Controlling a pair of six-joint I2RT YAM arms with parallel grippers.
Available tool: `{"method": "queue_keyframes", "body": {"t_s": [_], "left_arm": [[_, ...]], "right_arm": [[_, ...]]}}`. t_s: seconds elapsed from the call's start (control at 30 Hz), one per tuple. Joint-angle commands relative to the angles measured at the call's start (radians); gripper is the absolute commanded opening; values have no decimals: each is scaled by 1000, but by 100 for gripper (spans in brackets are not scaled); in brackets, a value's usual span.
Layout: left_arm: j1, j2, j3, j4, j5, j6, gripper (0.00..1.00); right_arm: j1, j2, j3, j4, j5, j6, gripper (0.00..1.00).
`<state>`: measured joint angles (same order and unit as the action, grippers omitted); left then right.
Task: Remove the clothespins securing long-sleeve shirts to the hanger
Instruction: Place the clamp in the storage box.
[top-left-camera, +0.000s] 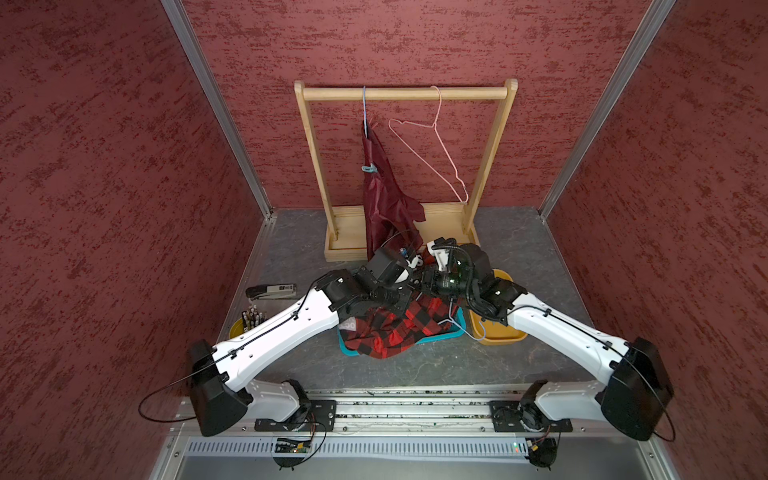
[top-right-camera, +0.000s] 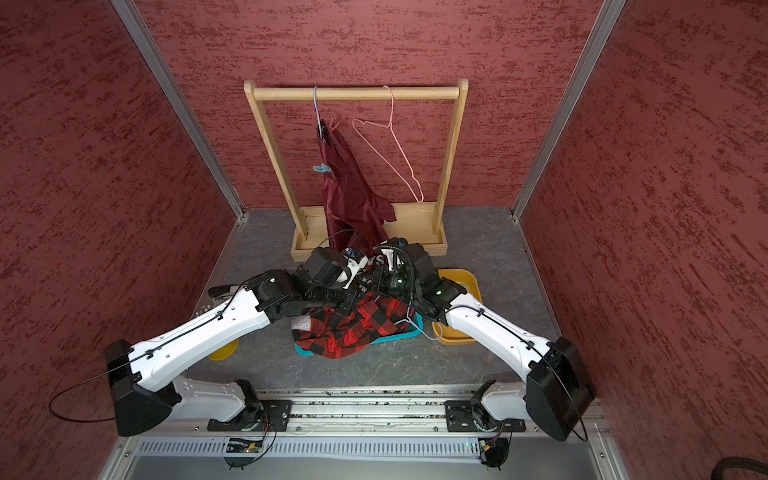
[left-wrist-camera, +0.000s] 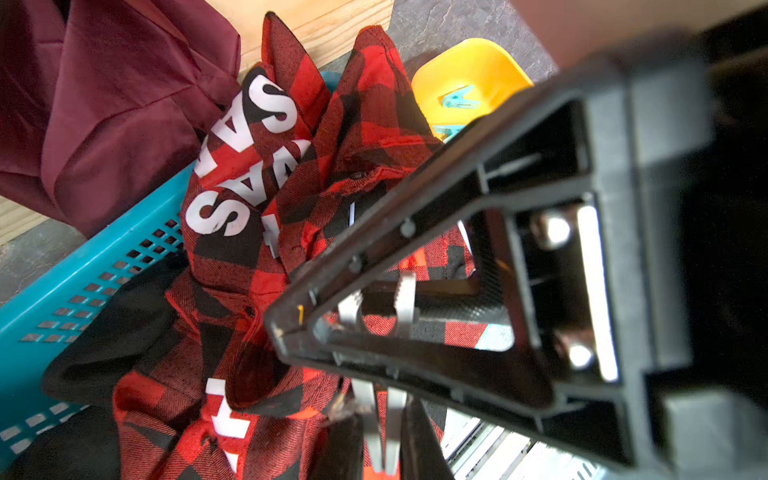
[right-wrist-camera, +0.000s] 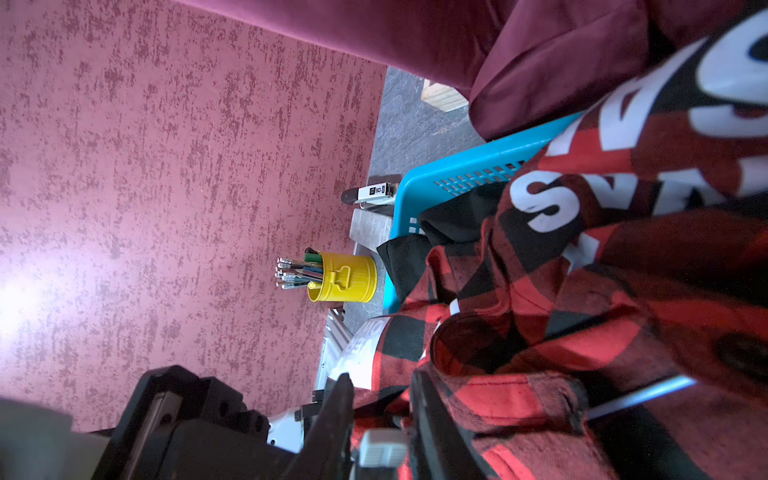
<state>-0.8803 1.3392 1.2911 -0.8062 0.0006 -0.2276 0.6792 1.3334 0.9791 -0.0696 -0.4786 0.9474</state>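
A red-and-black plaid shirt (top-left-camera: 390, 328) lies heaped in a teal basket (left-wrist-camera: 62, 291) on top of a black shirt (left-wrist-camera: 124, 324). My left gripper (left-wrist-camera: 384, 415) is shut on the legs of a pale grey clothespin (left-wrist-camera: 405, 299) at the plaid cloth. Opposite it, my right gripper (right-wrist-camera: 381, 386) has its fingers closed on a plaid fold, with the pale clothespin's end (right-wrist-camera: 382, 446) between them. A maroon satin shirt (top-left-camera: 384, 195) hangs from a blue hanger (top-left-camera: 364, 108), pinned by a teal clothespin (top-left-camera: 369, 168) that shows in both top views.
The wooden rack (top-left-camera: 405, 93) at the back also carries a bare pink hanger (top-left-camera: 436, 145). A yellow tray (top-left-camera: 503, 336) right of the basket holds teal clothespins (left-wrist-camera: 459, 99). A stapler (top-left-camera: 272, 290) and a yellow cup of pens (right-wrist-camera: 343, 277) stand at the left.
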Motion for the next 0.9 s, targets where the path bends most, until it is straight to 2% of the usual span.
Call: {"method": "queue_keyframes", "body": {"t_s": [0.0,0.2,0.4,0.53,0.6,0.63,0.8,0.83,0.87], "left_arm": [[-1,8,15,26,9,-5,6],[-1,9,10,32,6,-19,11],[-1,5,3,30,-1,-27,24],[1,-6,2,24,-11,-30,45],[5,-12,2,20,-11,-30,63],[7,-16,2,15,-15,-29,69],[18,-55,0,-8,-15,-26,96],[22,-68,-4,-11,-12,-27,100],[26,-83,-10,-11,-9,-25,100]], "right_arm": [[8,0,27,34,3,10,21],[8,0,25,36,-2,14,10],[8,2,22,37,-6,12,7],[7,0,20,36,-3,9,6],[7,3,23,32,1,8,6],[7,5,24,28,4,8,6],[5,20,39,23,21,5,5],[2,24,46,22,22,4,5],[-1,29,50,22,25,6,5]]}}
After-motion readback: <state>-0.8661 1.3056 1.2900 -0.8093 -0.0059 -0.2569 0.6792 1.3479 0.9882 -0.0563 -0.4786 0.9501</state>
